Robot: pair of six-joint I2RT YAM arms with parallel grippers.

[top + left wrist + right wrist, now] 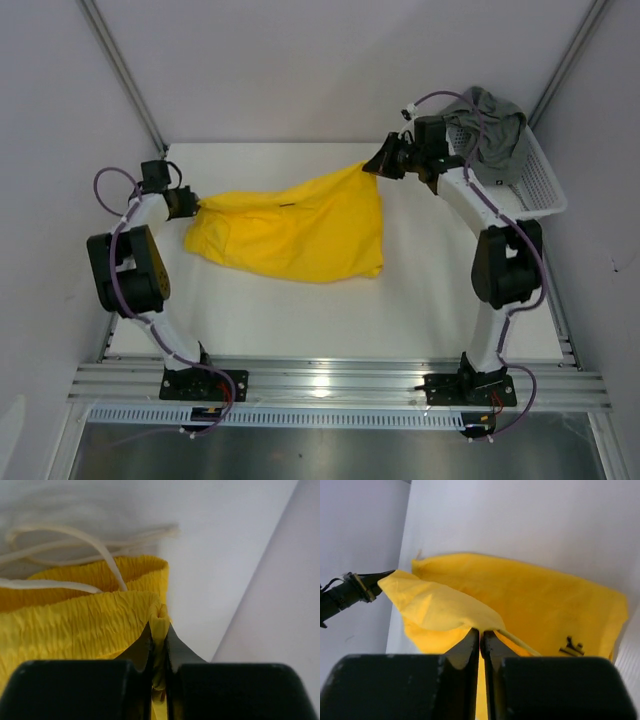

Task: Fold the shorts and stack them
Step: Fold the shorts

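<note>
On the white table (300,320), near its middle, the yellow shorts (300,235) lie spread out, with two ends lifted. At 9 o'clock of the cloth the left gripper (190,205) has its jaws closed tight on the edge of the elastic waistband. In the left wrist view a thin yellow fold is pinched between the two black fingers, and the white drawstring (100,550) lies in loops over the waistband just behind.

At about 1 o'clock of the cloth the right gripper (380,165) is clamped on a corner of the shorts, and this corner is pulled up into a point above the table. In the right wrist view the fingers are pressed together with yellow cloth between them, and the cloth runs from there towards the other gripper, which shows at 9 o'clock in that view. A small dark logo (573,646) sits near the hem, at about 4 o'clock in the same view. The rest of the shorts lies on the table between the two arms, with some wrinkles.

At 2 o'clock of the table a white mesh basket (540,190) stands at the right edge, just beside the right arm. The grey-green shorts (490,130) lie crumpled inside it, heaped at its far end.
</note>
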